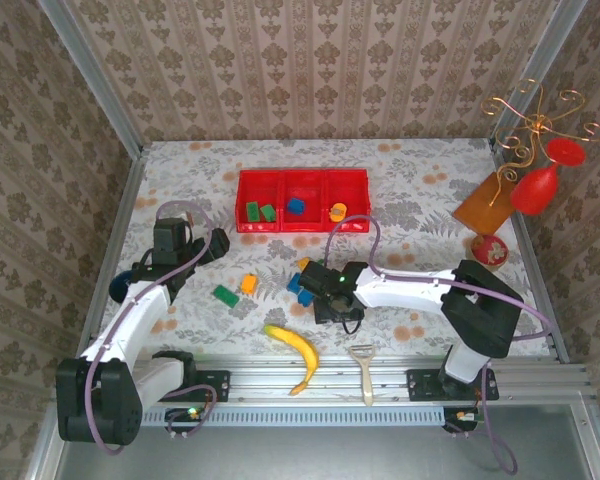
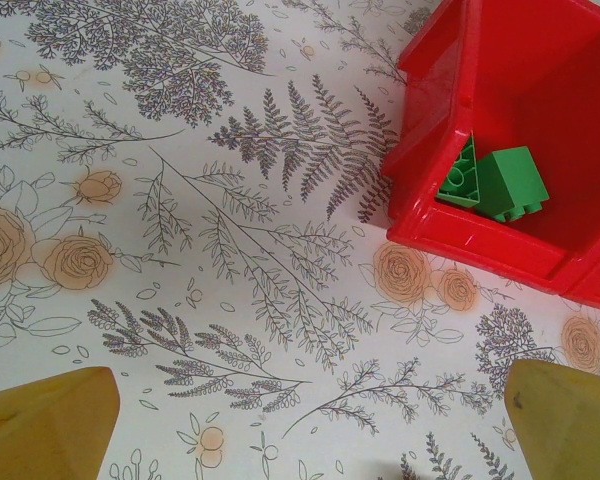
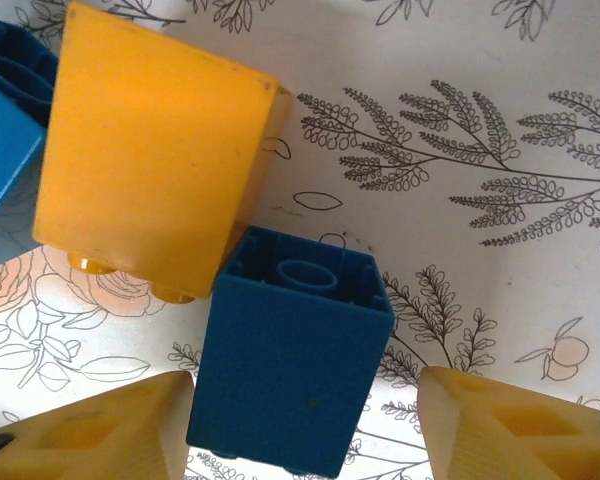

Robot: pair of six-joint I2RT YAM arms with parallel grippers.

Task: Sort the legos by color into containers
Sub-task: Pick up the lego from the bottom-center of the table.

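Note:
The red three-compartment tray [image 1: 242, 200] stands at the back centre, with green legos [image 1: 260, 212] in its left compartment, a blue one [image 1: 296, 206] in the middle and an orange one [image 1: 337, 211] on the right. A green brick [image 1: 225, 294] and an orange brick [image 1: 249, 284] lie loose on the table. My right gripper [image 3: 300, 430] is open around a blue brick [image 3: 290, 370]; the left finger is against it and the right finger stands off. An orange brick [image 3: 145, 160] touches that blue one. My left gripper [image 2: 310, 420] hangs open and empty near the tray's corner [image 2: 460, 240].
A yellow banana [image 1: 293, 350] and a peeler [image 1: 364, 368] lie by the near edge. A red goblet [image 1: 535, 188], an orange board [image 1: 485, 203] and a small bowl [image 1: 490, 249] stand at the right. Another blue brick [image 3: 5, 130] lies beside the orange one.

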